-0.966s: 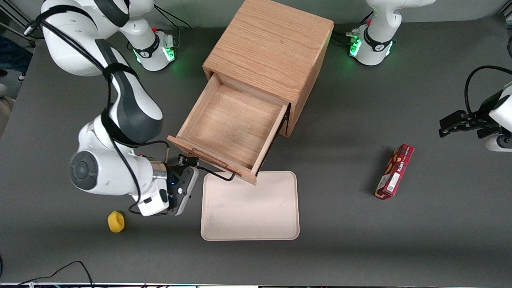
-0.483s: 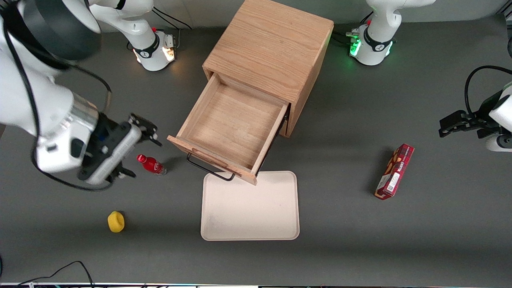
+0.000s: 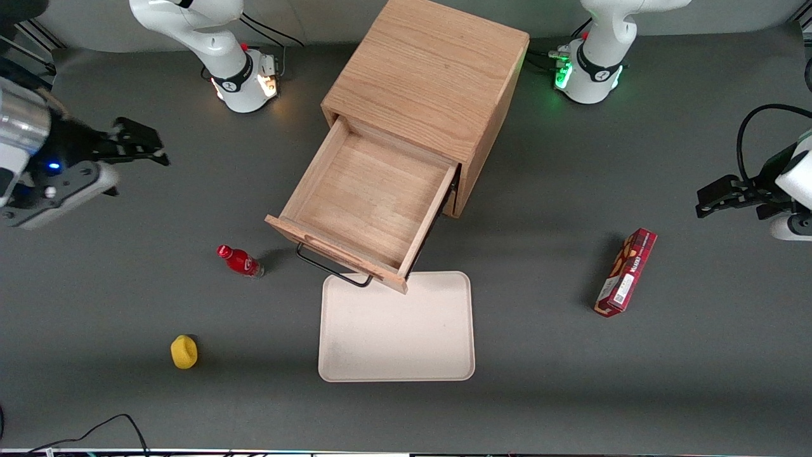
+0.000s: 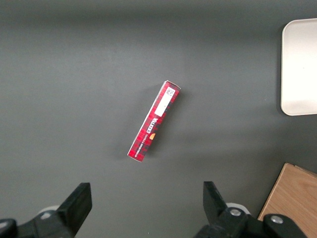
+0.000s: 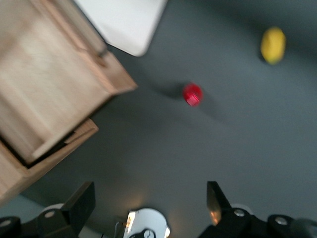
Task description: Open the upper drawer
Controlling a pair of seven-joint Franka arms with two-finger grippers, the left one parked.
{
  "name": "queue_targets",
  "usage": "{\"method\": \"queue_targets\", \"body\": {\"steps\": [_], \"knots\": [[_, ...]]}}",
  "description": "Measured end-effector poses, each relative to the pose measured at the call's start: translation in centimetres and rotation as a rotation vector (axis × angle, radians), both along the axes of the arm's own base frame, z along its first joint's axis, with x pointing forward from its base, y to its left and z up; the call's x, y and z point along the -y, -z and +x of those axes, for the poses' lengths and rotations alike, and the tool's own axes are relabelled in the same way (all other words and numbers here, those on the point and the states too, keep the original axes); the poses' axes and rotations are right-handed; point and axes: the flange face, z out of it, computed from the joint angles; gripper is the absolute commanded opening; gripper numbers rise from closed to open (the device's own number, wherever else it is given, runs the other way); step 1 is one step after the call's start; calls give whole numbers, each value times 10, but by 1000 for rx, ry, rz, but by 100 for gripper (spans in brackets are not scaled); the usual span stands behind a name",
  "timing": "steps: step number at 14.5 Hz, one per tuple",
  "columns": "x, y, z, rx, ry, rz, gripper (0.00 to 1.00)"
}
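Note:
The upper drawer of the wooden cabinet stands pulled far out, with its inside bare. Its black wire handle hangs over the edge of the tray. The bottom drawer is hidden under it. My right gripper is open and empty. It is raised above the table toward the working arm's end, well away from the handle. In the right wrist view the gripper has its fingers wide apart over bare table, with the open drawer to one side.
A beige tray lies in front of the drawer, nearer the camera. A small red bottle stands beside the drawer front. A yellow object lies nearer the camera. A red box lies toward the parked arm's end.
My gripper has left the drawer handle, risen and swung away toward the working arm's end of the table. The drawer stays open. The red bottle has come into sight.

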Motion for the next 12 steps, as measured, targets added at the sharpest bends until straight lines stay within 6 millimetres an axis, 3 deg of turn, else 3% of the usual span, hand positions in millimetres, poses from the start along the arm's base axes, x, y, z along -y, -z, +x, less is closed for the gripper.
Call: {"method": "queue_targets", "body": {"steps": [2, 6, 8, 12], "knots": [[23, 24, -13, -15, 163, -62, 100], [24, 64, -67, 81, 264, -100, 100], [29, 66, -88, 114, 335, -111, 100], [35, 60, -89, 137, 445, -117, 100]]}}
